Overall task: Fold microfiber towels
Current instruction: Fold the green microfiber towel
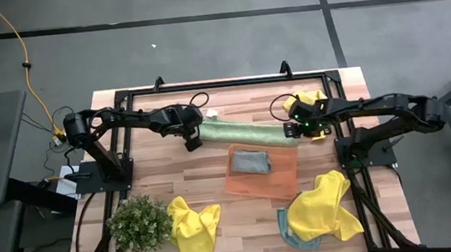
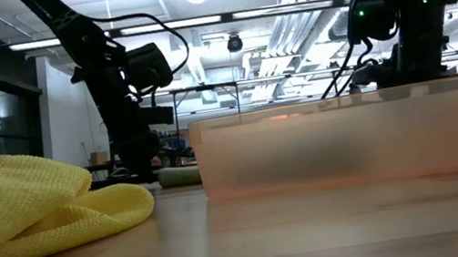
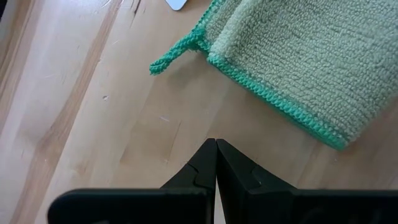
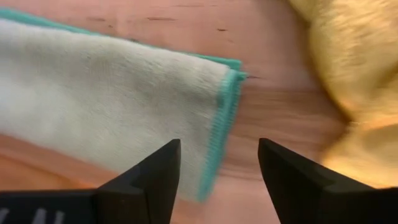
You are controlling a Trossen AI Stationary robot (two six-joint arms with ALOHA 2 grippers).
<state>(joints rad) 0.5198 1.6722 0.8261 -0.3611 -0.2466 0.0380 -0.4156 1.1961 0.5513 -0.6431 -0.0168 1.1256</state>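
Pale green towel lies as a long narrow band across the far half of the tabletop, one end by the left claw, the other by the right claw. Left claw is pressed together, holding nothing, over bare wood just off the towel's hemmed corner and its small loop tag. Right claw is spread, its fingers over the other end's teal-stitched edge, not yet closed on it. Risks, as I judge them: the right claw may pinch only the top layer, so the band peels open instead of folding; the left claw has to open and shift onto cloth first, otherwise it closes on wood or snags just the loop tag. A yellow towel bunched just beside the right end could get caught in the same grip. If the two ends lift unevenly, the band will skew. Looks: fuzzy pile, pale green, darker green stitched border, already folded lengthwise, edges fairly straight. Elsewhere: grey-blue towel folded on the orange mat, crumpled yellow towels at front left and front right, the latter on a teal one; potted plant at the front-left corner.
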